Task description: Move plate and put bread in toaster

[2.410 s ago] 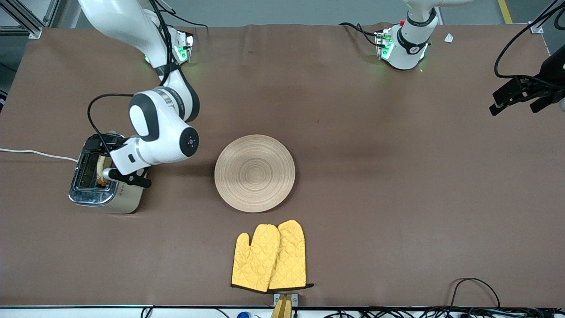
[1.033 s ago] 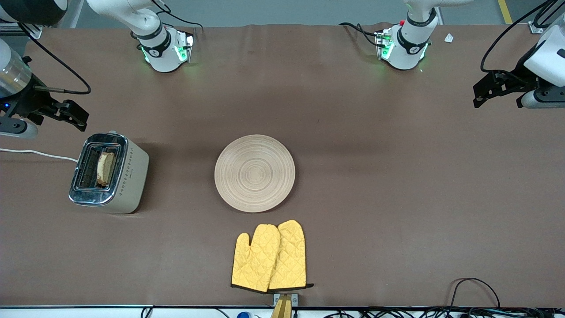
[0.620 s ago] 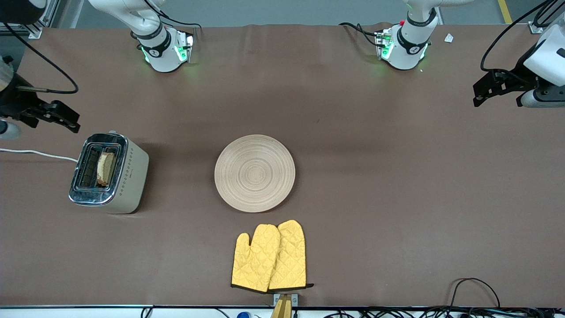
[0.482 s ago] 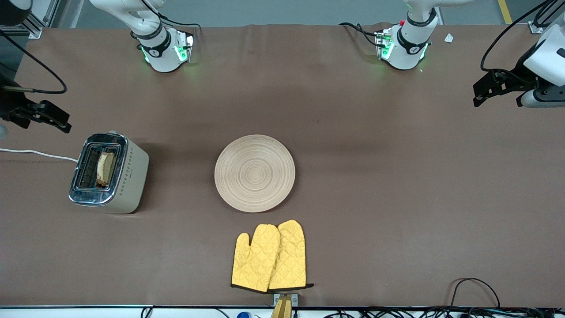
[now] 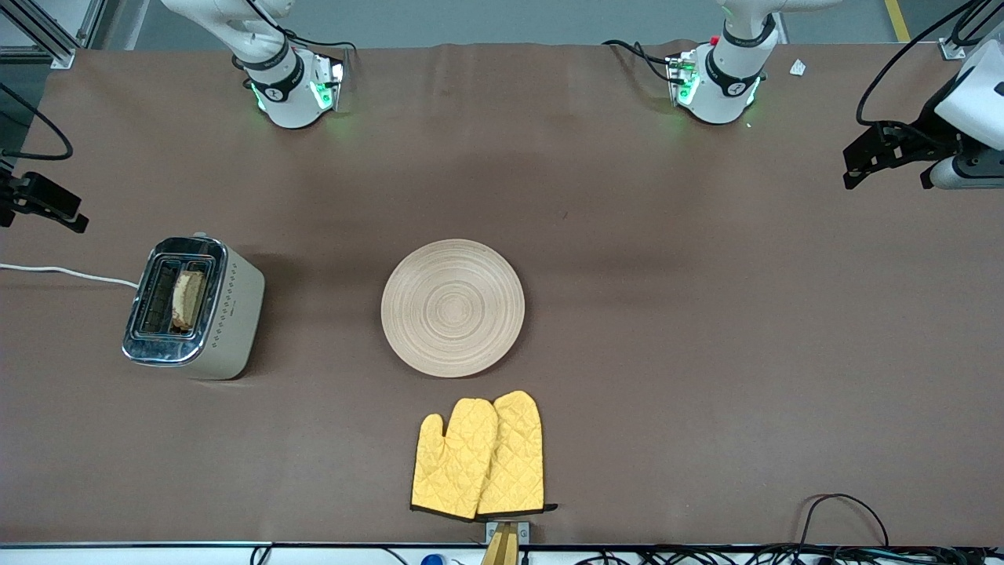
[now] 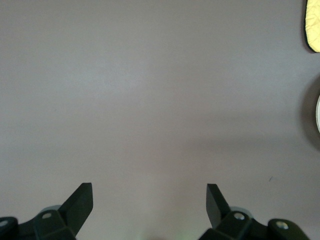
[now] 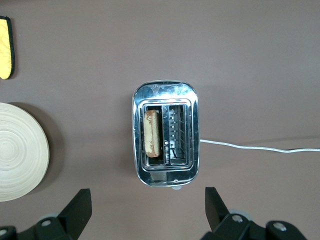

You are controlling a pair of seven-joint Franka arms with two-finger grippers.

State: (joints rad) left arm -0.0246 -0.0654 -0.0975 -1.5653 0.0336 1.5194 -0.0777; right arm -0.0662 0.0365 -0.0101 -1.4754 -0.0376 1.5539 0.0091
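Bread stands on edge in toaster, lengthwise along slot.

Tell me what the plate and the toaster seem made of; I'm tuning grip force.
The plate looks like pale matte wood, going by its beige tone and concentric ring grooves. The toaster has a shiny chrome-like metal top that mirrors light; its cream sides look matte, either painted metal or plastic.

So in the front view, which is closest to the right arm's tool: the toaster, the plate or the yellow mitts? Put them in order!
From the right tool, at the right arm's end of the table:
1. The toaster, just beside it at that same end, bread in one slot.
2. The plate, mid-table.
3. The yellow mitts, nearest the front camera.
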